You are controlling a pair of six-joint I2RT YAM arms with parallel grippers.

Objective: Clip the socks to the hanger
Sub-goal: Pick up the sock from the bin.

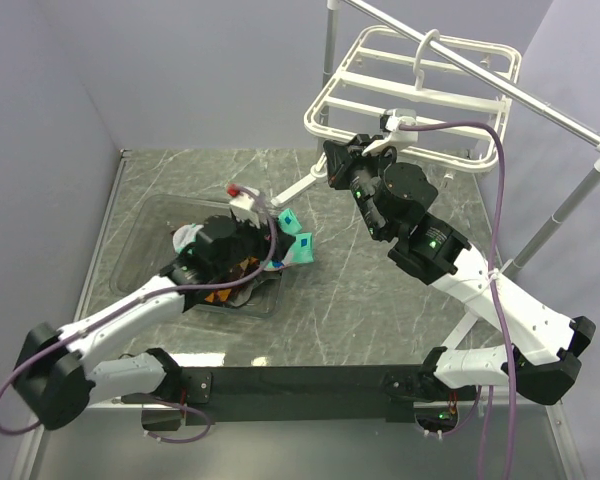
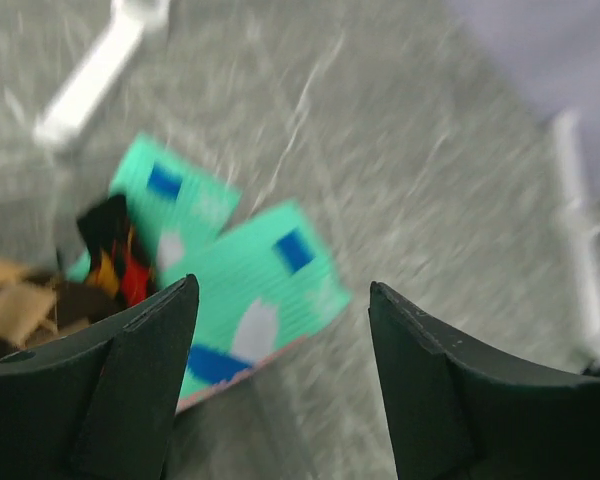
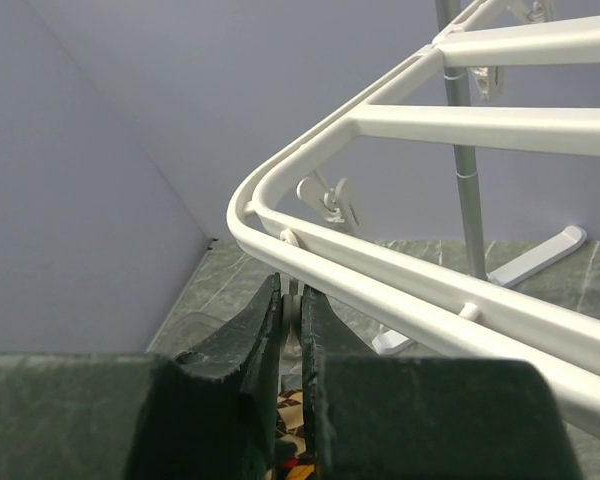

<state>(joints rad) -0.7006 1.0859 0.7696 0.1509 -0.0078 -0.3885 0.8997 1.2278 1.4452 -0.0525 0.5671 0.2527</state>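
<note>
Left gripper (image 2: 280,288) agape over socks (image 2: 300,265); right gripper (image 3: 291,290) pinching hanger (image 3: 400,125) clip (image 3: 293,302).

a grey-green marbled table (image 1: 380,300) stands between pale lavender walls (image 1: 180,70), with a clear shallow tray (image 1: 143,240) lying on its left part. a silver metal pole stand (image 1: 540,104) rises at the back right, and 1 of its white feet (image 1: 300,188) rests on the table near the tray's far corner.

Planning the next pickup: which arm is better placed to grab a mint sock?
Left. The left hand hovers open over the mint socks; the right hand is at the hanger, shut on a clip.
</note>
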